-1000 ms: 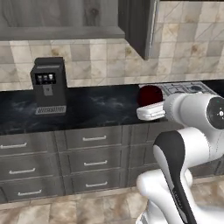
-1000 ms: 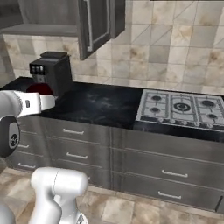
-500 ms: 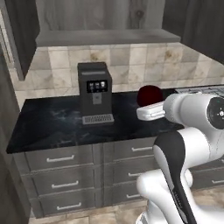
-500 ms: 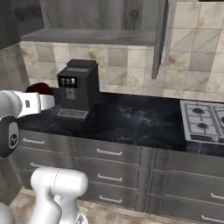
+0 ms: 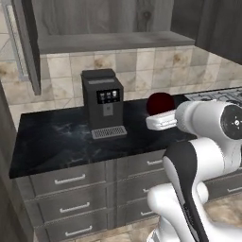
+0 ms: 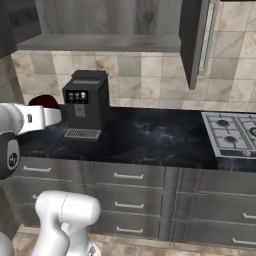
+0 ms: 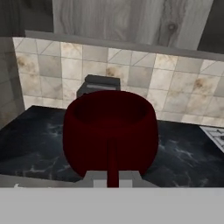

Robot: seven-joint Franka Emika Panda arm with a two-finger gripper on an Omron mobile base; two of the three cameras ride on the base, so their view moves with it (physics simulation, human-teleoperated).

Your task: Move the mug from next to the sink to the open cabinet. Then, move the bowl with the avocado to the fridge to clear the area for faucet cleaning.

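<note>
The dark red mug [image 5: 160, 102] hangs above the black counter, and my gripper [image 5: 155, 118] is shut on it. In the hand view the mug [image 7: 109, 129] sits upright, its handle pinched in my gripper [image 7: 112, 178]. From the right base view the mug [image 6: 44, 101] shows just left of the coffee machine, at my gripper [image 6: 53, 114]. The open cabinet [image 5: 113, 41] is above and ahead, with a pale shelf and wood-grain back [image 7: 131, 19]. The sink, bowl, avocado, fridge and faucet are out of view.
A black coffee machine [image 5: 103, 105] stands on the black marble counter [image 5: 52, 144] under the cabinet, directly behind the mug in the hand view. The cabinet's open door [image 6: 192, 42] hangs at the right. A gas stove [image 6: 231, 132] lies further right. Grey drawers [image 6: 125, 175] run below.
The whole scene has slid sideways as the base drives along the counter; the coffee machine and open cabinet now sit nearer the middle. The mug stays in my shut gripper.
</note>
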